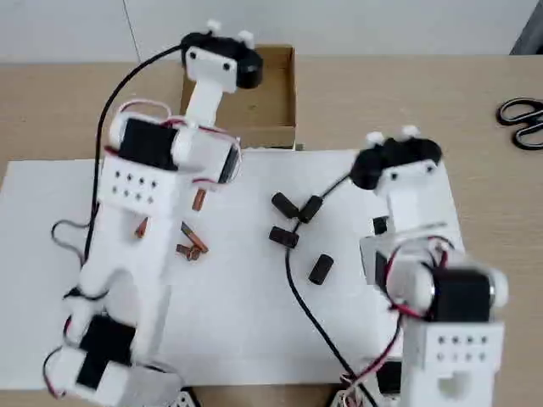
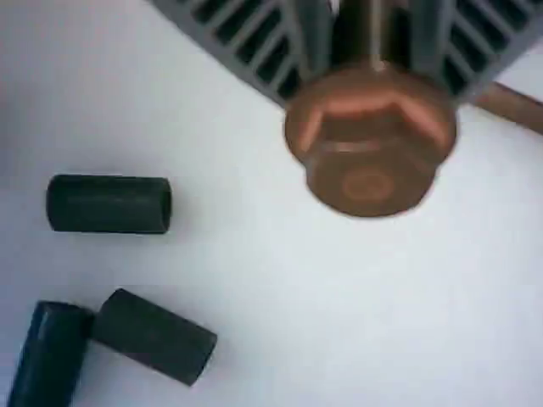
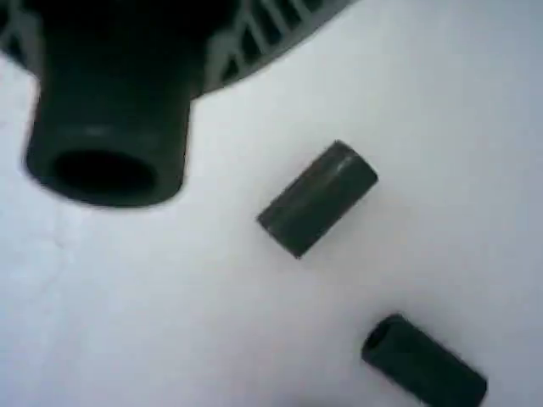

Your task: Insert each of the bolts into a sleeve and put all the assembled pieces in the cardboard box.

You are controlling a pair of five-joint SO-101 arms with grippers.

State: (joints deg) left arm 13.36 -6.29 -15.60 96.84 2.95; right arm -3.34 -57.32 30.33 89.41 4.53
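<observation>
**Bolt in the left hand, sleeve in the right**

The left hand (image 2: 371, 38) is clenched on a copper bolt (image 2: 371, 148), head outward, above the white sheet (image 1: 229, 314). Loose bolts (image 1: 191, 248) lie beside that arm. The cardboard box (image 1: 288, 97) sits behind on the tabletop (image 1: 51, 110). Loose sleeves (image 1: 284, 205) lie mid-sheet. The right hand (image 3: 119, 34) grips a black sleeve (image 3: 106, 127), open end outward.

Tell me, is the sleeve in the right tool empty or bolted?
Empty: the held sleeve shows an open, dark bore with nothing inside.
</observation>
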